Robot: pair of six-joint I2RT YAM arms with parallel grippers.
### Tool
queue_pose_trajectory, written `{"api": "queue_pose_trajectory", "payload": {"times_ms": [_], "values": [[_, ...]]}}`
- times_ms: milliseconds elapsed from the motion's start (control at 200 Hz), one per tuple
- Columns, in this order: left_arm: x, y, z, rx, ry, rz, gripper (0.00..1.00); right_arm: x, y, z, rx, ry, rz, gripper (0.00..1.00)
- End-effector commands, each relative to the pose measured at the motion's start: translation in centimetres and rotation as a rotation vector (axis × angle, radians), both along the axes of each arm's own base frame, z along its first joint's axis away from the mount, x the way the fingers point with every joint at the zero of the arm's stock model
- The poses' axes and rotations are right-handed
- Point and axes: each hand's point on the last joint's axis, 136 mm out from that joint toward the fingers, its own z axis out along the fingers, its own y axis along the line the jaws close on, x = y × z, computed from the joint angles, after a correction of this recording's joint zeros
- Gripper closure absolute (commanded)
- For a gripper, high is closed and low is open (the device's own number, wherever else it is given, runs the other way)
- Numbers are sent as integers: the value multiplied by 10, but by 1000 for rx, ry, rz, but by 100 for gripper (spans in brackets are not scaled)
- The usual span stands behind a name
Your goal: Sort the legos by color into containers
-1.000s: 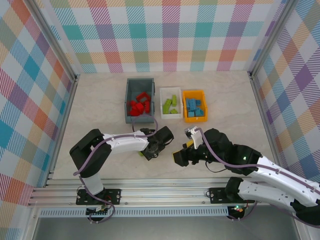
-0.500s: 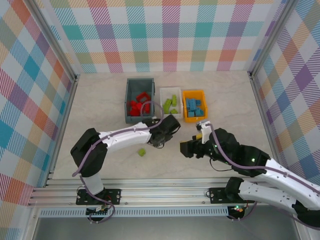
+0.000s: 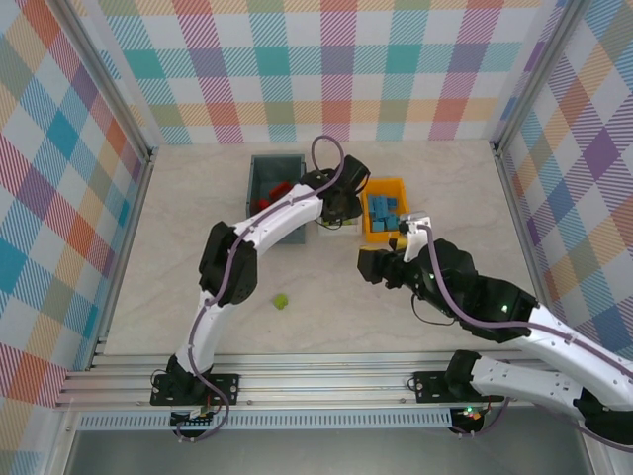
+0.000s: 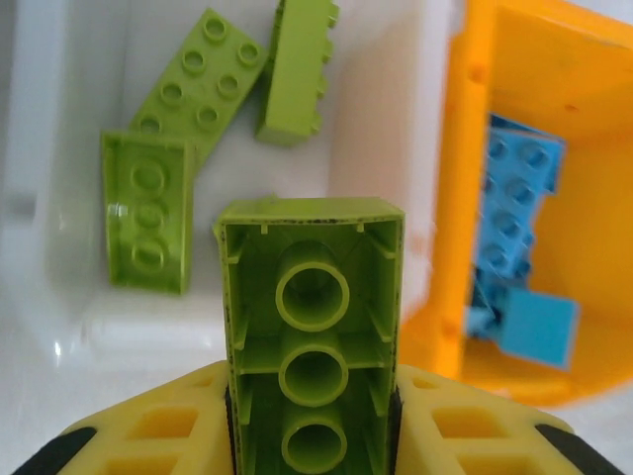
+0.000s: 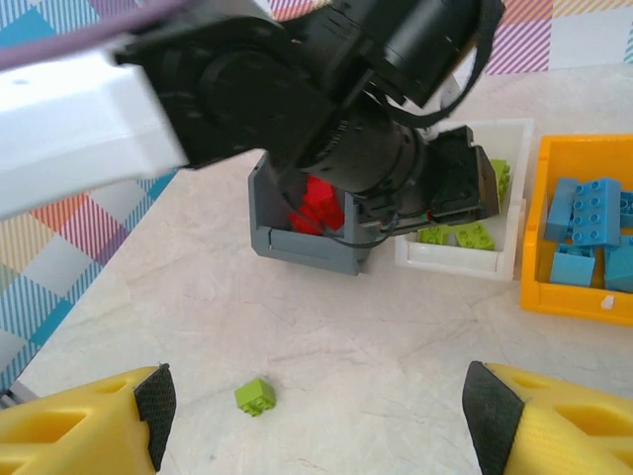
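1. Facing the wrist camera, the green brick (image 4: 315, 297) shows its hollow underside, lengthwise in the left claw (image 3: 342, 203) clamped on it, over the white bin (image 4: 381, 119).
2. Half a second ago that claw hung over the bare table (image 3: 198, 247).
3. The right claw (image 5: 316, 421), spread apart, looks down on a small green brick (image 5: 255, 396) lying on the table.

Nothing to read anywhere.
From where I stand, the lime green brick (image 4: 312, 336), the white bin (image 4: 59, 287), the orange-yellow bin (image 4: 450, 198) and the plaid walls (image 3: 336, 69) carry no legible letters, numbers or labels.
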Motion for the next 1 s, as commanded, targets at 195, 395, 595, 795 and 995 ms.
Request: {"api": "queue_pose_trajectory", "payload": {"times_ms": [195, 395, 595, 795, 995], "values": [[22, 7, -22, 32, 63, -104, 44, 5, 4, 14, 30, -33, -14, 21], [13, 5, 37, -33, -15, -113, 31, 3, 9, -8, -6, 16, 3, 21], [-11, 26, 136, -106, -145, -54, 36, 3, 13, -38, -80, 77, 12, 22], [-67, 109, 218, -108, -323, 109, 40, 4, 46, -99, -197, 243, 53, 27], [-158, 191, 232, -119, -448, 95, 38, -7, 115, -153, -270, 455, 49, 28]]}}
